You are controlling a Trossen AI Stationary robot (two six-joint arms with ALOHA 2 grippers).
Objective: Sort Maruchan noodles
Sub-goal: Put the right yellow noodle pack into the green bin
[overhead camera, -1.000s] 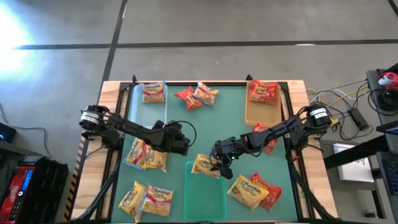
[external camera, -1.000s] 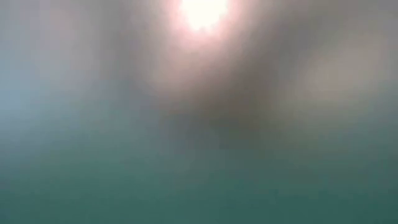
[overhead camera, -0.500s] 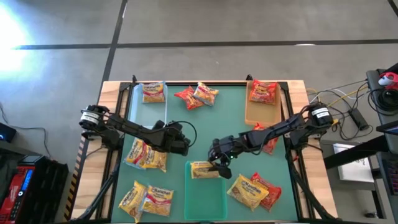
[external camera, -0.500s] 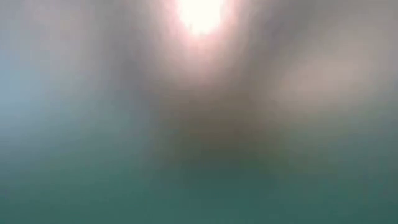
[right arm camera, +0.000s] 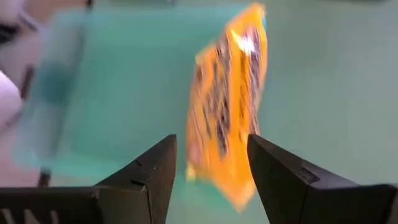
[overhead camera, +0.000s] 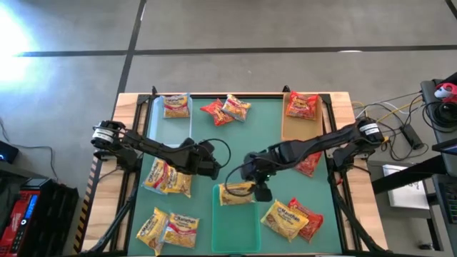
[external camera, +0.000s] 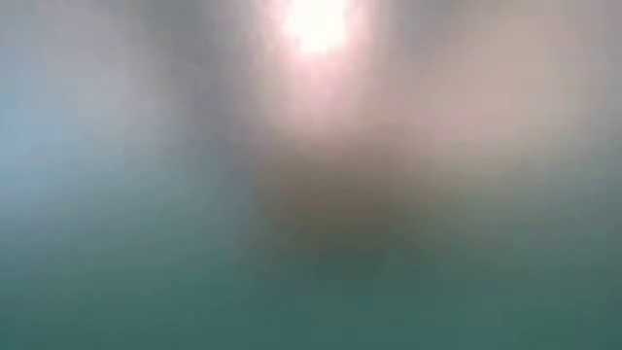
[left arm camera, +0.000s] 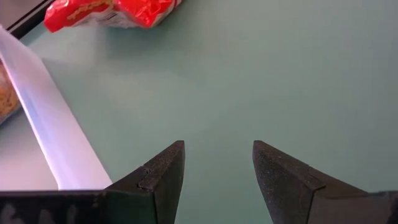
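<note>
A yellow Maruchan noodles packet point(overhead camera: 237, 193) lies at the far end of the green tray point(overhead camera: 235, 228). In the right wrist view the same packet point(right arm camera: 227, 99) shows blurred below the fingers. My right gripper point(overhead camera: 258, 189) point(right arm camera: 211, 143) hangs open just above and to the right of it and holds nothing. My left gripper point(overhead camera: 216, 168) point(left arm camera: 217, 146) stands open over the bare green mat left of centre, with nothing between its fingers. Other packets lie flat about the table. The low view is a blur and shows nothing.
Yellow packets lie at the left point(overhead camera: 168, 177) and near left point(overhead camera: 168, 228). A clear tray point(overhead camera: 161, 121) at the far left holds one packet. Red and yellow packets point(overhead camera: 225, 109) lie far centre. A tan tray point(overhead camera: 300, 127) holds a red packet. More packets point(overhead camera: 289, 218) lie near right.
My right gripper has let go of the yellow packet and gone up. The packet, tilted at the tray's far rim a second ago, now lies level in the green tray's far end.
</note>
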